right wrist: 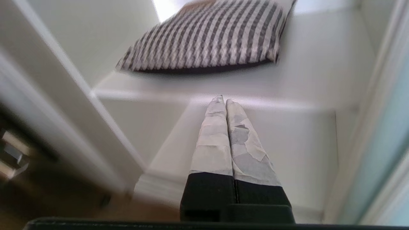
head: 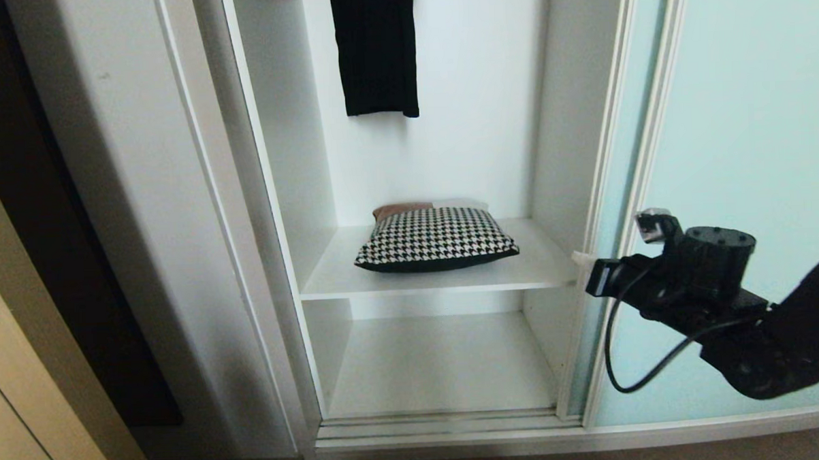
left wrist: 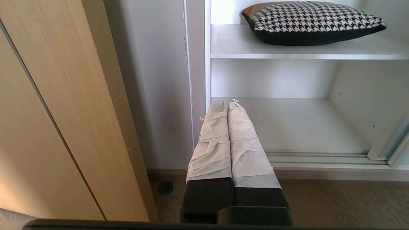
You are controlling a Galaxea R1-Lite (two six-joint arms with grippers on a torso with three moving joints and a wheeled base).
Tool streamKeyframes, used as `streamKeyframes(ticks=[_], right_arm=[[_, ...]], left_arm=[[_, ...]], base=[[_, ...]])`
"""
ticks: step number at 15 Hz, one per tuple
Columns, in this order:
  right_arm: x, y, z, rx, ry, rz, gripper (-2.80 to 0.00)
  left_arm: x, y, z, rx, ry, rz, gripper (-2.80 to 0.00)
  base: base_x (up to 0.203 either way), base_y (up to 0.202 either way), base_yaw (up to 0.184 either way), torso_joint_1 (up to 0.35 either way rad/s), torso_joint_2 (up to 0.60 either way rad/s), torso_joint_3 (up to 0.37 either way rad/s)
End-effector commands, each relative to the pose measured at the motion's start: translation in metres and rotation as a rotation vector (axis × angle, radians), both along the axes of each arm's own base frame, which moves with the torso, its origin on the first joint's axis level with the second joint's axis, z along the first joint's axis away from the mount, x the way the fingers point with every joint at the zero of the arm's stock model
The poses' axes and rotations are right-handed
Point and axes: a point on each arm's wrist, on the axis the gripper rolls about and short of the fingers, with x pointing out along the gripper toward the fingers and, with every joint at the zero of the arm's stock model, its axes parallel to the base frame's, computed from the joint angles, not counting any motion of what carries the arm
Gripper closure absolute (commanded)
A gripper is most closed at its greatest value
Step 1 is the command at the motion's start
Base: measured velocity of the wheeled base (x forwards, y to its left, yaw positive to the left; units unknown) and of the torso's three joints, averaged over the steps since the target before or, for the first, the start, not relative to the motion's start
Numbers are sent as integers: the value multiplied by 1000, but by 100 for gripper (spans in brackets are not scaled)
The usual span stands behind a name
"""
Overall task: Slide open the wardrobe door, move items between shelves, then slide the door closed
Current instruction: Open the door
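**Spotter:** Door's already slid aside: the pale aqua frosted-glass sliding wardrobe door (head: 741,177) stands just behind your right hand (head: 581,259). That hand has its taped fingers (right wrist: 220,134) pressed together, holding nothing, and it points level toward the open bay from beside the door frame. The square houndstooth cushion with a rust-brown patch and black back (head: 436,239) lies flat on the upper white shelf board (head: 520,270), ahead of the hand and a little above it. The lower white shelf board (head: 441,365) is below the hand.

**Operator:** How will it handle?

**Spotter:** Soft and light, I'd judge; it will sag and fold. Nothing fragile. Spread the hand wide first, then pinch the near edge or a corner where the seam gives some bite.

**Operator:** Left side?

**Spotter:** Your left hand (left wrist: 230,102) hangs low, pinched together and empty, aimed at the lower shelf.
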Motion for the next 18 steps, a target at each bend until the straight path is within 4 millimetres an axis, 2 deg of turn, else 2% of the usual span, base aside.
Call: streamKeyframes(ticks=[1,7,10,12,15,18], right_arm=[[-57,-3,18,-12,-32,24,0],[-168,-21,11,-64,-54,5,0],[-199,-29,36,-57,-171,-52,0],[-223,-32,44,-91,-208,-56,0],[-267,-40,47,-117,-233,-57,0],[-303,-48,36,-141,-167,-121,0]], left_arm=[[0,0,0,0,0,1,0],[0,0,0,0,1,-1,0],[0,0,0,0,1,1,0],[0,0,0,0,1,1,0],[0,0,0,0,1,0,0],[0,0,0,0,-1,1,0]], base=[[0,0,0,0,0,0],[0,0,0,0,0,0],[0,0,0,0,0,0],[0,0,0,0,0,0],[0,0,0,0,0,0],[0,0,0,0,0,0]])
